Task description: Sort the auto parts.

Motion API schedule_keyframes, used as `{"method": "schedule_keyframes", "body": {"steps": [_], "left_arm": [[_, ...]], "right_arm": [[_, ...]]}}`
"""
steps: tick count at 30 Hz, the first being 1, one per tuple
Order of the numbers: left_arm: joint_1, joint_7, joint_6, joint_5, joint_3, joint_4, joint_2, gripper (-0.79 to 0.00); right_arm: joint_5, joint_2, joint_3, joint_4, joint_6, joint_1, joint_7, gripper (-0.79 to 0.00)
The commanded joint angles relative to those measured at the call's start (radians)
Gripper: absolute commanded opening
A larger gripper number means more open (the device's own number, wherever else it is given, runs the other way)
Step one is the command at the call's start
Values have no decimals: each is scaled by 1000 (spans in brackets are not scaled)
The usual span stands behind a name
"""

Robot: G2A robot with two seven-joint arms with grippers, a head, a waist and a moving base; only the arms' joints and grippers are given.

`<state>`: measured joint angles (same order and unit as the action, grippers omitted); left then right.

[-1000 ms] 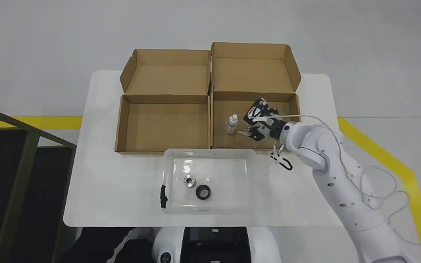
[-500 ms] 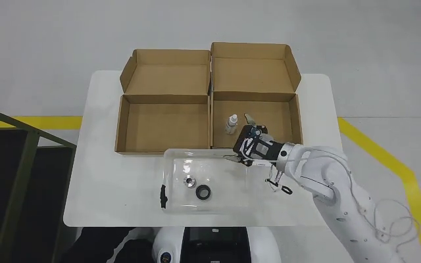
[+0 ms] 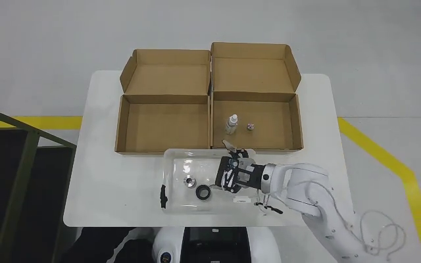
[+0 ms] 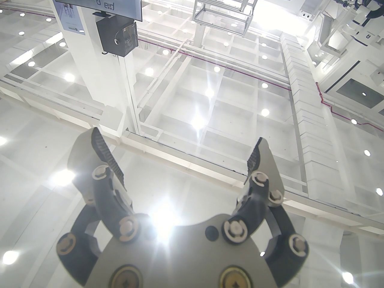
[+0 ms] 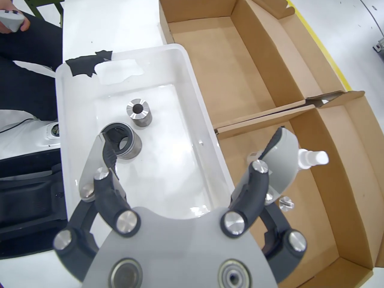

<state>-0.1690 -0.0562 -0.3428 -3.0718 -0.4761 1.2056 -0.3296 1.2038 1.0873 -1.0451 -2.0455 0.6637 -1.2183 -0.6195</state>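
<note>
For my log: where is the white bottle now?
Top view: the white bottle is in the right cardboard box, by its left wall, beside a small metal part.

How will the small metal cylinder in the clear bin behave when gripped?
The small metal cylinder looks solid, so probably stiff and heavy for its size. Its smooth side may slip. It stands on end in the clear bin; knocked over, it would likely roll.
</note>
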Motion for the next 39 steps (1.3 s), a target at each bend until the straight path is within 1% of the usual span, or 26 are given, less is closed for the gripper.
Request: {"method": "schedule_keyframes", "body": {"steps": [1, 12, 14, 16, 23, 27, 34, 39], "left_arm": [[0, 0, 0, 0, 0, 0, 0, 0], [0, 0, 0, 0, 0, 0, 0, 0], [0, 0, 0, 0, 0, 0, 0, 0], [0, 0, 0, 0, 0, 0, 0, 0], [0, 0, 0, 0, 0, 0, 0, 0], [0, 0, 0, 0, 0, 0, 0, 0], [0, 0, 0, 0, 0, 0, 0, 0], [0, 0, 0, 0, 0, 0, 0, 0]], "right_arm": [[3, -1, 6, -4, 2, -10, -1, 0], [34, -4, 63, 9, 33, -54, -10, 0], [37, -3, 73, 23, 35, -52, -10, -28], [40, -2, 83, 43, 38, -45, -8, -74], [41, 2, 104, 90, 41, -20, -1, -126], [37, 4, 120, 116, 54, -7, -4, -123], [37, 9, 148, 154, 58, 15, -1, -148], [40, 14, 167, 179, 56, 29, 4, -145]]}}
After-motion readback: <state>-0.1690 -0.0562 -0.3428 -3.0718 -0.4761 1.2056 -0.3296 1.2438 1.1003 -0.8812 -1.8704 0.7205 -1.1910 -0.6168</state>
